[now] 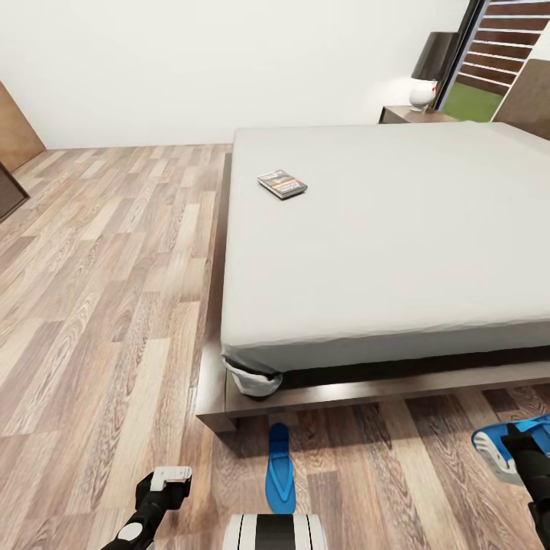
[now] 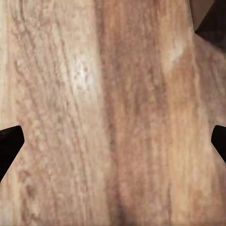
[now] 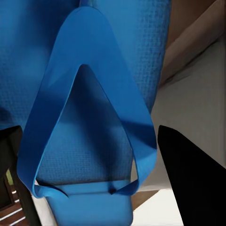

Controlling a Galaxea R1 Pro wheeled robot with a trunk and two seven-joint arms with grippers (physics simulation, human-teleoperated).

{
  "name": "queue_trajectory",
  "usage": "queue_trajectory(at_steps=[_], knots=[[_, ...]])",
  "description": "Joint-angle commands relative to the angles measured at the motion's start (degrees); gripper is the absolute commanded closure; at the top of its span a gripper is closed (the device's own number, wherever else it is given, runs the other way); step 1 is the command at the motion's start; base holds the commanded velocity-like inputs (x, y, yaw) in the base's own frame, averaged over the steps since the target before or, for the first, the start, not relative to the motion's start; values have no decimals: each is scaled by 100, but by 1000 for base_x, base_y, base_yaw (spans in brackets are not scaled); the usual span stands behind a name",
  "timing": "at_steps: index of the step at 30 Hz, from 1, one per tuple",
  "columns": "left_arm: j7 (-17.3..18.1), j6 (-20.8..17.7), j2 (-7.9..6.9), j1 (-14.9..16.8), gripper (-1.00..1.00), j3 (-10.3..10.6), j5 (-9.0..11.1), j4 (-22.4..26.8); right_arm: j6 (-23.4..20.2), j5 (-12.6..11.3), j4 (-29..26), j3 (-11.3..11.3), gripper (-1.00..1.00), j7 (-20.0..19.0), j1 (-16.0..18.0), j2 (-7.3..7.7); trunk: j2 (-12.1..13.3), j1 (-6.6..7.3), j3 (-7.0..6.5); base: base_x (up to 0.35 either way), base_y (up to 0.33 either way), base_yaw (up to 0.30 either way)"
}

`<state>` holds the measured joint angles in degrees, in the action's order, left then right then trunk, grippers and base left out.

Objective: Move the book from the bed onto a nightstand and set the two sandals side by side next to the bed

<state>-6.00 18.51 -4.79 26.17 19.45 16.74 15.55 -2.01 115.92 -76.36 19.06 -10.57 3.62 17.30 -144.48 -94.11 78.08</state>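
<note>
- Lying flat on the pale grey mattress of the bed (image 1: 397, 229), toward its far-left part, is the book (image 1: 282, 184), dark cover up.
- One sandal (image 1: 279, 467) rests on the wood-plank floor (image 1: 99, 305) just off the bed's near-left corner, heel toward the frame.
- Second sandal (image 1: 504, 447) is off the floor at the right gripper (image 1: 527, 458); in the right wrist view its blue thong strap (image 3: 89, 108) sits between the dark fingers (image 3: 188, 179), closed onto the sole.
- Left gripper (image 1: 164, 489) hangs low over bare planks, fingers (image 2: 9, 146) spread wide, holding nothing.
- Nightstand (image 1: 409, 114) at the far side of the bed carries a white lamp (image 1: 422, 93).
</note>
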Motion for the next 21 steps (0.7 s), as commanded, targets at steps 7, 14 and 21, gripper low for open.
queue_trajectory(at_steps=[7, 14, 21], knots=[[-32, 21, -4, 2, -100, 48, 42, 1, -16, 21, -82, 40, 100, -22, 12, 19, -1, 1, 4, 0, 0, 0], [-32, 21, -4, 2, -100, 42, 47, 1, -6, -8, -89, 44, 100, -4, 18, 11, -1, 1, 4, 0, 0, 0], [-32, 21, -4, 2, -100, 41, 45, -1, 17, -20, -96, 17, 100, 154, 23, -14, -1, 1, 4, 0, 0, 0]])
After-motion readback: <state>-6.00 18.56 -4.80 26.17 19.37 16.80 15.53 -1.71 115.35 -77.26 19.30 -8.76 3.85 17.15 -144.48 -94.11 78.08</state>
